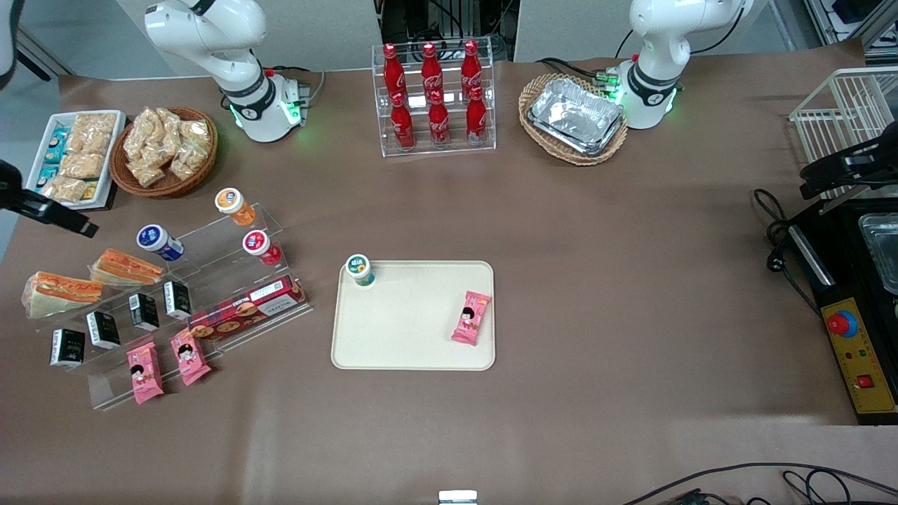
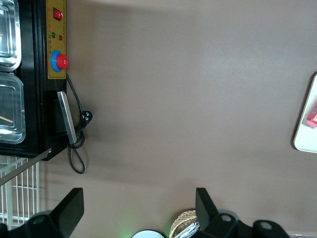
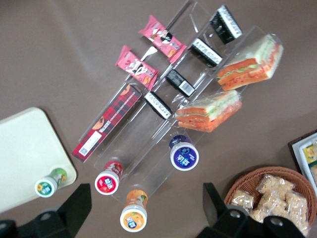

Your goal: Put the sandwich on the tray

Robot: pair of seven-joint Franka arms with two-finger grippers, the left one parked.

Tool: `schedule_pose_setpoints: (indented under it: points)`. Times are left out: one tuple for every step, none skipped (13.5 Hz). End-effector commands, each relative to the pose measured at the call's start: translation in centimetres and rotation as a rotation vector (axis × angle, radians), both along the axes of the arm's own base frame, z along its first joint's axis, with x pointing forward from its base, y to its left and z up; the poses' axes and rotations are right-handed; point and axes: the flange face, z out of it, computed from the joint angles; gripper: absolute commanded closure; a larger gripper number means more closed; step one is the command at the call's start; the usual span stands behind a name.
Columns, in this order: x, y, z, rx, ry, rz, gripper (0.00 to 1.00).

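Fingers [image 3: 79, 201] spread wide and holding nothing, the gripper [image 1: 49, 210] hangs over the working arm's end of the table. The sandwich [image 1: 126, 266] lies on the clear display rack [image 1: 210, 280], beside a second wedge [image 1: 59, 291]. Its slick wrap could slip, or a hard pinch could crush the bread – and a careless lift might rattle the rack. On the tray [image 1: 414, 351], a cup [image 1: 360, 270] and a pink packet [image 1: 471, 317] narrow the landing room.

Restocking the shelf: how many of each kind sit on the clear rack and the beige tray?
Sandwiches: 2
Pink snack packets: 3, one on the tray
Black cartons: 4
Lidded cups: 4, one on the tray
Biscuit box: 1
Total: 14
Gripper: open, above the table beside the rack.
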Motion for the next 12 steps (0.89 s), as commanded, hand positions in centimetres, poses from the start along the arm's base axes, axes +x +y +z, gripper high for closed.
schedule_pose_setpoints:
  points:
    - [0.0, -3.0, 1.2, -0.007, -0.017, -0.243, 0.00]
    - [0.1, -3.4, 1.1, -0.012, -0.016, -0.310, 0.00]
    - [0.0, -4.2, 0.9, -0.034, -0.011, -0.372, 0.00]
    - [0.0, -4.9, 0.5, -0.069, -0.003, -0.437, 0.00]
    - [0.0, -5.8, 0.2, -0.103, 0.001, -0.492, 0.00]
    - [-0.1, -7.4, -0.2, -0.113, 0.005, -0.529, 0.00]
    - [0.1, -8.2, -1.0, -0.120, 0.019, -0.563, 0.00]
    - [0.3, -9.1, -1.5, -0.125, 0.022, -0.646, 0.00]
    - [0.2, -10.4, -1.9, -0.125, 0.019, -0.736, 0.00]
    - [0.4, -11.2, -2.5, -0.116, 0.019, -0.797, 0.00]
    - [0.5, -11.7, -3.0, -0.111, 0.023, -0.850, 0.00]
    - [0.7, -12.5, -3.5, -0.114, 0.018, -0.871, 0.00]
